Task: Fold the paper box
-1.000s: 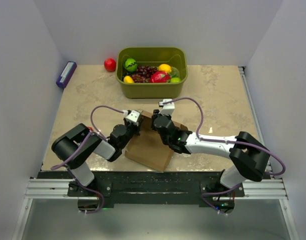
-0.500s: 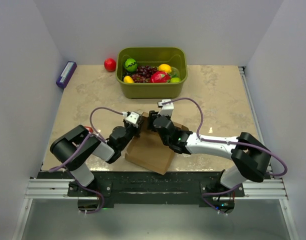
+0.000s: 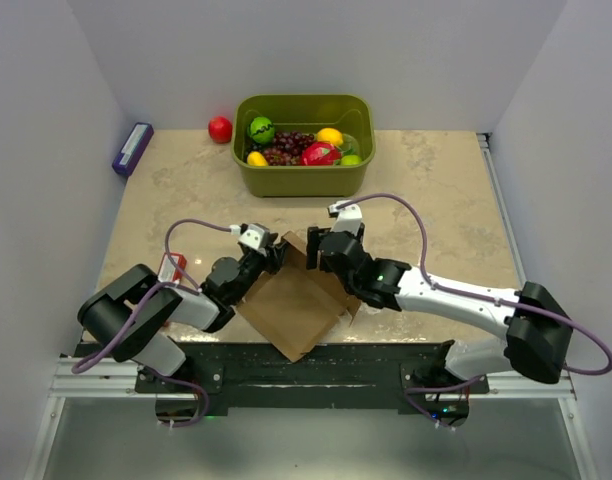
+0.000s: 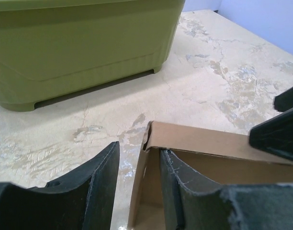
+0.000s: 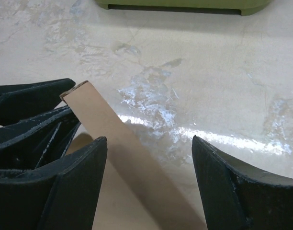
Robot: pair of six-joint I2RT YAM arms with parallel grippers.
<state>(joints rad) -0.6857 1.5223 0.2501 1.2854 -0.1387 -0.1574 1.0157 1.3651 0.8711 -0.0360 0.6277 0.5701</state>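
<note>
The plain brown thin cardboard box (image 3: 296,300), lying near the beige table's (image 3: 436,200) front edge, is seemingly being erected: left gripper (image 4: 139,148) and right gripper (image 5: 147,140) are straddling its far walls, jaws apart, likely needing to pinch next.

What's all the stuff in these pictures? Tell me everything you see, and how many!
paper box: one, brown, near side, in the middle, partly open.
tub: one, olive green, far side.
fruit: several, red, yellow and green, inside the tub.
grapes: one bunch, dark purple, inside the tub.
ball: one, red, just left of the tub.
pack: one, purple-blue, far left by the wall.
table: one, beige and marbled, under everything.
left gripper: one, black fingers, open, astride a wall of the box.
right gripper: one, black fingers, open, around a flap of the box.
</note>
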